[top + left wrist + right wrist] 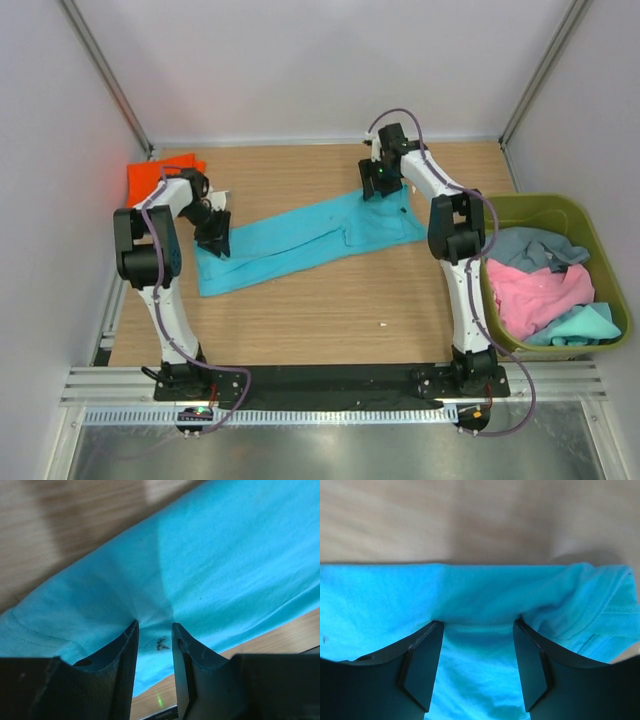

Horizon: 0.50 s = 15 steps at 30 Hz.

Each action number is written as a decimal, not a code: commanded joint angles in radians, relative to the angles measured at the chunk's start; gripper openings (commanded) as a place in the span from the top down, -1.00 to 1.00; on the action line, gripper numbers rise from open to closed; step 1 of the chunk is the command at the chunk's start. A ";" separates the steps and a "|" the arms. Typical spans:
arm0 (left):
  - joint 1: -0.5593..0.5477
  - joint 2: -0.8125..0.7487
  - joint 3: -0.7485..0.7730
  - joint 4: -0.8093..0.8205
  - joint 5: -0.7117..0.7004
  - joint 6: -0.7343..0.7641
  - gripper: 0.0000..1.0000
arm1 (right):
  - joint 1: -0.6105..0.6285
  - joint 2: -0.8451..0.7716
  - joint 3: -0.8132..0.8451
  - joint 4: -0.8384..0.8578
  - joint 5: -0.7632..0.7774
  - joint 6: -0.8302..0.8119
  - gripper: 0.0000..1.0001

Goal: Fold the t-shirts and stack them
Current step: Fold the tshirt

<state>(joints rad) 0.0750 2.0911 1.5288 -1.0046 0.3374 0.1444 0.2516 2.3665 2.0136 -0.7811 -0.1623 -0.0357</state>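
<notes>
The left gripper (155, 625) carried the main risk. Its jaws were part open over flat cloth of the turquoise t-shirt (310, 235) near the shirt's left end. So thin a bite could slip free under a hard pull. Once the jaws closed, a sideways pull could drag the whole band askew across the table (300, 320), since the other end looked unheld. The right gripper (477, 622) had its jaws spread wide over the shirt's far right end. Cloth lay flat between them rather than gathered, and whether the tips touched it could not be told. The shirt itself lay as a long, narrow folded band slanting across the middle of the table. Beyond it, an orange t-shirt (160, 172) sat at the far left corner. A pink t-shirt (535, 292) and others lay heaped in the green bin (530, 204) at the right.
</notes>
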 commanded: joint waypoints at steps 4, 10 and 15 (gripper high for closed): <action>-0.064 -0.176 -0.142 0.086 -0.188 0.009 0.31 | 0.035 0.286 0.460 0.038 0.032 -0.021 -0.29; -0.158 -0.327 -0.041 0.031 -0.232 0.072 0.24 | 0.040 0.195 0.447 0.126 0.136 0.000 -0.31; -0.221 -0.322 0.002 -0.063 -0.141 0.132 0.16 | 0.038 0.016 0.288 0.111 0.130 0.034 -0.33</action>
<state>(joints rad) -0.1165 1.7767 1.5078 -0.9844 0.1486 0.2153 0.2928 2.5660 2.3493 -0.6865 -0.0612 -0.0345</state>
